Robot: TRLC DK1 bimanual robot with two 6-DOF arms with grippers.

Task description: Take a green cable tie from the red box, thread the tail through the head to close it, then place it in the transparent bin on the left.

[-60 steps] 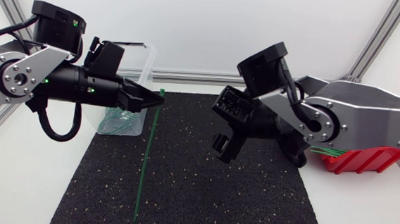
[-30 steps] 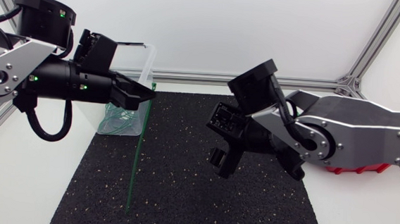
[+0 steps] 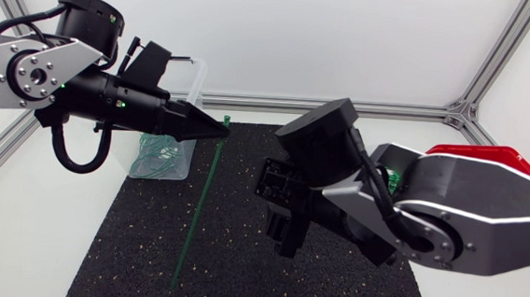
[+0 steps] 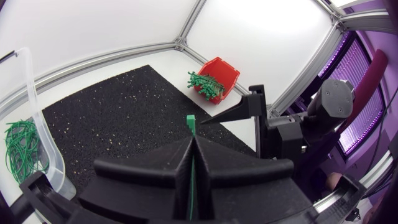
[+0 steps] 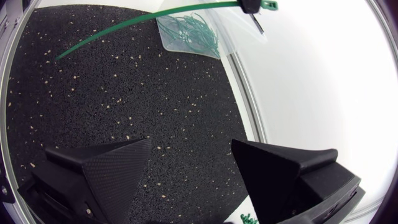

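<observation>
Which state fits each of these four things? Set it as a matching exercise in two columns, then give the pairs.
1. left gripper
2. right gripper
3. transparent bin
4. red box

A. holds a bundle of straight ties
B. open, nothing between its fingers
C. shut on a cable tie near its head
D. holds curled ties

Pairs: 1-C, 2-B, 3-D, 4-A.

Your left gripper (image 3: 216, 132) pinches green cable tie (image 3: 201, 200) near head — tail hangs over black mat (image 3: 330, 284); right gripper (image 3: 283, 227) to its right.
</observation>
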